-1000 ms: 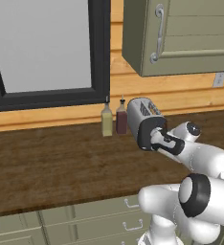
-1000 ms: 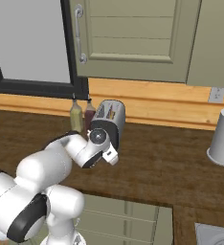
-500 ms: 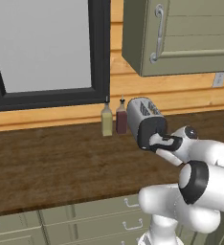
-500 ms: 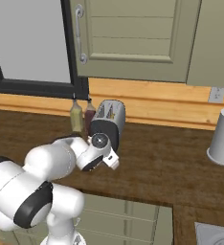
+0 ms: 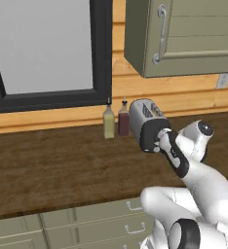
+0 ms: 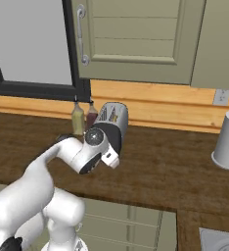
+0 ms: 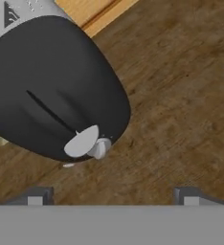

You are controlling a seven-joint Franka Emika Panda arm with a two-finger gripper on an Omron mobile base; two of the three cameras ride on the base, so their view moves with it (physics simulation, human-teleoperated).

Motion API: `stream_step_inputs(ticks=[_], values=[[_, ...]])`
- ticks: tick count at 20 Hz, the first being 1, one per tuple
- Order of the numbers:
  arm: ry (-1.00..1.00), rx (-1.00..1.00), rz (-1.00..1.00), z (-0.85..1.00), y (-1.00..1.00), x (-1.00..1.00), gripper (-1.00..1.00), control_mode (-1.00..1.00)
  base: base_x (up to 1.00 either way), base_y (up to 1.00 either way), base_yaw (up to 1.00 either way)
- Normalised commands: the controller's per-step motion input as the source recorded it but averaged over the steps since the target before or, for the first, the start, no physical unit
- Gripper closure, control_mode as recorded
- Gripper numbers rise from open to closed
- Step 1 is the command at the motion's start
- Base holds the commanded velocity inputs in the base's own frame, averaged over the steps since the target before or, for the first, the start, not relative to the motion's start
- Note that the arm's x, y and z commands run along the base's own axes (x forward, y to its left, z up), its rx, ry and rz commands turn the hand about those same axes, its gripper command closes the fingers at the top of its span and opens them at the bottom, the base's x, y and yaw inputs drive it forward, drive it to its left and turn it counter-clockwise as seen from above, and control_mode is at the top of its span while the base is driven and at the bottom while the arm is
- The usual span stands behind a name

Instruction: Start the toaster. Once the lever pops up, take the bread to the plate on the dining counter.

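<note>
No readable text, labels or numbers anywhere; toaster (image 7: 51,86) end face plain black.

ARM: I see my arm (image 5: 203,185) in glossy white, rounded shells | JOINTS: dark grey rings and round caps between segments | WRIST: white, with a black strip along its side | HAND: white block | FINGERS (image 7: 35,196): two small dark grey square tips with paler grey faces

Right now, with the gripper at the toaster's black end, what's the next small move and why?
Probably ease the open gripper back from the toaster and wait. The lever sits at the bottom of its slot on the black end face, seemingly pressed down, and the fingers hold nothing.
</note>
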Motion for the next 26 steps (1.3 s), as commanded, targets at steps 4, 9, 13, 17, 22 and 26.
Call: stream_step_inputs(ticks=[4,9,13,17,22,26], values=[[0.00,-0.07,0.00,1.00,0.00,-0.30,-1.00,-1.00,0.00,0.00,0.00],[0.00,-0.07,0.00,1.00,-0.07,-0.04,-1.00,-1.00,0.00,0.00,0.00],[0.00,-0.04,0.10,0.95,-0.16,0.08,-1.00,-1.00,0.00,0.00,0.00],[-0.02,-0.14,0.04,0.14,0.09,0.03,-1.00,-1.00,0.00,0.00,0.00],[-0.07,-0.22,0.19,0.14,0.03,0.32,-1.00,-1.00,0.00,0.00,0.00],[-0.04,-0.15,0.21,0.00,0.00,0.11,-1.00,-1.00,0.00,0.00,0.00]])
